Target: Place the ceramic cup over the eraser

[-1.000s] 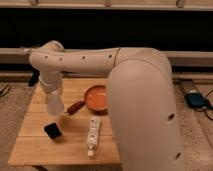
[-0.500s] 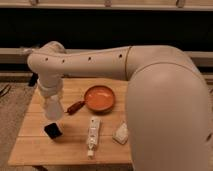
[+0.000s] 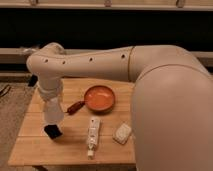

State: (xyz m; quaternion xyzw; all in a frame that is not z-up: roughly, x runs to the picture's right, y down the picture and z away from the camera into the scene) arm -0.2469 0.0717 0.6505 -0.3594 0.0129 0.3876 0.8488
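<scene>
The ceramic cup (image 3: pixel 53 114) is a small white tapered shape hanging under my wrist at the left of the wooden table (image 3: pixel 30 146). My gripper (image 3: pixel 51 102) is shut on it from above and holds it upside down. The eraser (image 3: pixel 52 132), a small black block, lies on the table directly below the cup. The cup's rim is somewhere above it or touching its top; I cannot tell which. My arm reaches in from the right across the top of the view.
A wide orange bowl (image 3: pixel 99 97) sits mid-table with a red-handled tool (image 3: pixel 76 107) at its left edge. A long white power strip (image 3: pixel 93 132) lies right of the eraser. A small white block (image 3: pixel 122 133) lies further right. My arm's large link covers the right side.
My gripper has moved sideways with the cup, and slightly up. The big arm link has shifted right, uncovering the small white block.
</scene>
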